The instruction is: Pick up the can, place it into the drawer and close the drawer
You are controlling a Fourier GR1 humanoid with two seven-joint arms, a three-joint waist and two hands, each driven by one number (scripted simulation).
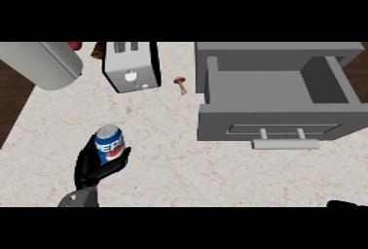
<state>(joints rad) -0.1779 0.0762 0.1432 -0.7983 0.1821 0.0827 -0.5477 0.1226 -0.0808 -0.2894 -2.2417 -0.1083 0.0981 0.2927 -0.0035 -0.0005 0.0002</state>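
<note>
A blue Pepsi can [109,144] with a silver top stands upright at the counter's lower left. My left hand [93,170] is curled round its lower part, thumb on the right side and fingers on the left. The grey drawer [277,124] at the right is pulled open, its inside bare, with a bar handle [285,143] on its front. Only a sliver of my right hand [348,204] shows at the lower right corner, too little to read.
A silver toaster [131,65] stands at the back centre. A large grey cylinder [45,62] lies at the back left beside a red object [75,45]. A small brown mushroom-like item [182,83] lies between toaster and drawer. Dark floor borders the counter's left edge.
</note>
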